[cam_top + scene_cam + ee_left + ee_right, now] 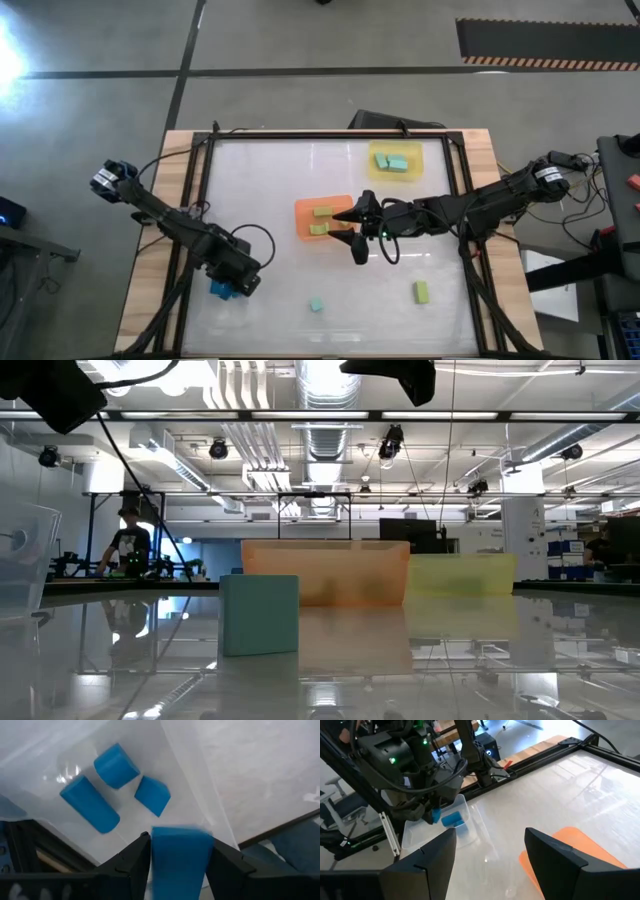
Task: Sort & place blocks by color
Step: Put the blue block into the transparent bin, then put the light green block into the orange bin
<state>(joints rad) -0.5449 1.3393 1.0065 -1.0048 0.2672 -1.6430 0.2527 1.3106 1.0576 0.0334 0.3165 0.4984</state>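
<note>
Hovering over the clear tray (437, 827) at the table's left edge, the left gripper (177, 857) is pinching a dark blue block (178, 860); three more blue blocks (116, 766) are lying inside. One teal block (316, 304) is sitting loose mid-table. The right gripper (357, 228), fingers spread, is hanging by the orange tray (305, 212) holding three yellow-green blocks (321, 212). Another yellow-green block (422, 292) is lying loose right; the yellow tray (378, 172) is holding teal blocks (398, 162).
</note>
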